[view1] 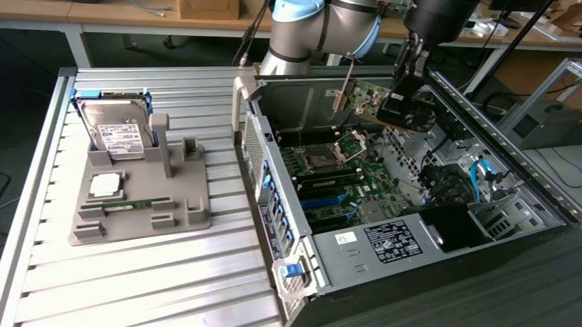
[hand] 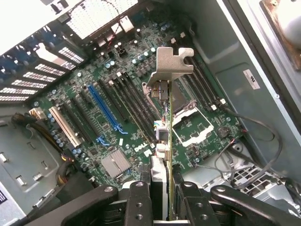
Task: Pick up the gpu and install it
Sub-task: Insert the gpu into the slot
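The gpu [view1: 362,97], a green circuit card with a pale metal bracket along one end, hangs above the open computer case [view1: 359,255]. My gripper [view1: 399,102] is shut on its edge. In the wrist view the gpu [hand: 169,63] is seen edge-on with the bracket farthest from me, clamped between my black fingers [hand: 139,200]. It hovers over the motherboard [hand: 117,141], clear of the blue slot [hand: 106,107] and the white slot [hand: 66,126].
A grey fixture [view1: 136,221] lies on the slatted table at the exterior view's left. It holds a silver hard drive [view1: 118,126], a processor chip [view1: 105,182] and a green memory stick [view1: 136,203]. Cables and drive bays crowd the case's right end [view1: 454,177].
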You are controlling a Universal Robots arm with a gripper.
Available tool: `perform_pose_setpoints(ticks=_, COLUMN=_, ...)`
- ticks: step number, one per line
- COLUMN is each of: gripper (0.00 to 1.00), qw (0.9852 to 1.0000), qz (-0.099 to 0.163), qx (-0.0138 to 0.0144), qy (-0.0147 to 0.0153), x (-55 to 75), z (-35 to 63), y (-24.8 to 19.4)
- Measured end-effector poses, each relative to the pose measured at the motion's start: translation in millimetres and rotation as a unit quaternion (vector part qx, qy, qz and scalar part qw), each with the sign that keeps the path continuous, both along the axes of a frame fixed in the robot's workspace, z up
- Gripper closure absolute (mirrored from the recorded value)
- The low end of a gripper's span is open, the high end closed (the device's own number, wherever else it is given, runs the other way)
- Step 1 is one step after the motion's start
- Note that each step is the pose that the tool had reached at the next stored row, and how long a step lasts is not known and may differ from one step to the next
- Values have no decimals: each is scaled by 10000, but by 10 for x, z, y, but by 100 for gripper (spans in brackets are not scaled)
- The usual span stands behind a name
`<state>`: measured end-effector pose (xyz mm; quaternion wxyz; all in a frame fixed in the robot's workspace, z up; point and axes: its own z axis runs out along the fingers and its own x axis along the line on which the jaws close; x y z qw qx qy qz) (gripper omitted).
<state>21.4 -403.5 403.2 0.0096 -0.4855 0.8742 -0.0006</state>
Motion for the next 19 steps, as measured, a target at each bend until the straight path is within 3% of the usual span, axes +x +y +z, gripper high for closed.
perform_pose_setpoints(ticks=11, gripper=72, qw=9991, qz=425, qx=0, qy=0, x=0, z=0, y=0)
perform_pose_setpoints(ticks=19, gripper=72, qw=9967, qz=807, qx=0, qy=0, x=0, z=0, y=0)
